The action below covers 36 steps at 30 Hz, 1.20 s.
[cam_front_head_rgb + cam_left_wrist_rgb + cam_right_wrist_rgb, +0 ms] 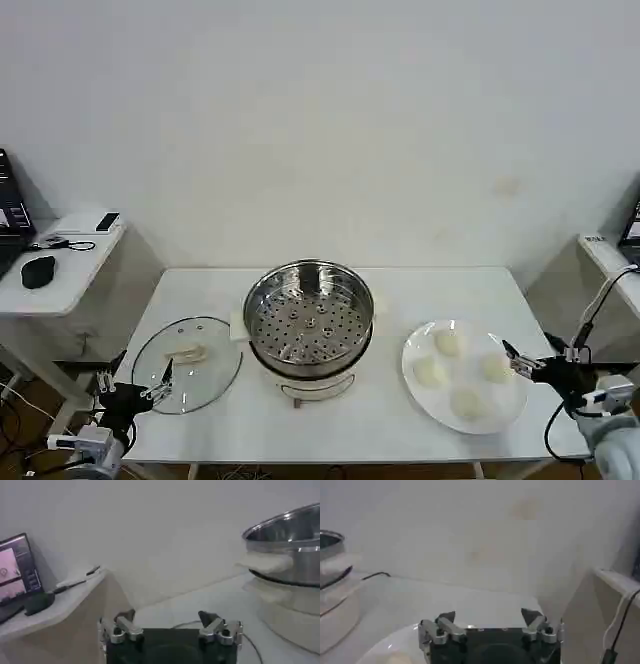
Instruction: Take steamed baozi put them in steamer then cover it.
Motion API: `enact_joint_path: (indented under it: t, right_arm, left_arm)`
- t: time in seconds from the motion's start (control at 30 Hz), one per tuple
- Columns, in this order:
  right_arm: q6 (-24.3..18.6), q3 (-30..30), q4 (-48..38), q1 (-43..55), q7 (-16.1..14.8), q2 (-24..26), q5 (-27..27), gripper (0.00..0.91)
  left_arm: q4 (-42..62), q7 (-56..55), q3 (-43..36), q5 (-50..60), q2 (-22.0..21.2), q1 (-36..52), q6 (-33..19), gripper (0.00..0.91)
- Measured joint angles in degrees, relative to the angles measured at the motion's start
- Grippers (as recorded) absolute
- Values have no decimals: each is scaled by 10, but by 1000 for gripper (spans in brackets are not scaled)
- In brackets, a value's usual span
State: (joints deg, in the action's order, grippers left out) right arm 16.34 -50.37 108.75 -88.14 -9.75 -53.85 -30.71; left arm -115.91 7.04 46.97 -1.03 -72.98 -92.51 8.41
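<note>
**Four buns on the plate, steamer uncovered**

Two grippers sit at the bottom corners of the head view, nearest the camera. The left gripper [135, 392] hangs at the lower left, at the table's [330, 430] left edge beside the lid, its fingers spread wide with nothing between them; in the left wrist view the same gripper [170, 622] shows its two fingertips well apart. The right gripper [520, 360] sits at the lower right, near the plate's rim, also wide and holding nothing, as the right wrist view [490, 620] confirms.

Just beyond, the glass lid [187, 365] lies flat on the table at lower left, its pale handle [187, 352] facing up. At lower right, a white plate [415, 375] carries four buns [449, 343], set apart from each other.

Between lid and plate, at the centre, stands the steamer [309, 320], uncovered, its perforated tray bare. Its shiny rim and pale side handle show at the right edge of the left wrist view [287, 545].

Farther back at upper left, a side table [60, 270] holds a black mouse [38, 270].
</note>
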Motion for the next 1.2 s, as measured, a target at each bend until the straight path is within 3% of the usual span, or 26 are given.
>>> enact_joint_path:
  t: [0.13, 0.3, 0.4, 0.67, 0.83, 0.97, 1.2]
  right_arm:
    - [7, 3, -9, 18, -18, 14, 25, 907]
    - [24, 12, -22, 55, -72, 49, 79, 907]
    - [38, 25, -31, 85, -121, 77, 120, 907]
    - [55, 95, -75, 201, -292, 162, 244, 907]
    - [39, 176, -120, 306, -396, 201, 310, 907]
    - [11, 275, -171, 410, -470, 216, 354, 907]
    - [-32, 445, -257, 570, -556, 211, 415, 907]
  left_arm:
    - [-4, 2, 0, 7, 2, -4, -1, 907]
    - [-7, 4, 4, 14, 5, -4, -3, 907]
    - [-10, 6, 5, 15, 5, -1, -3, 907]
    - [-15, 11, 3, 20, 0, -2, -5, 907]
    - [-18, 12, 5, 21, -2, 1, -5, 907]
    - [-22, 15, 8, 22, -3, -1, -4, 907]
    - [-26, 24, 9, 26, -4, -9, -3, 907]
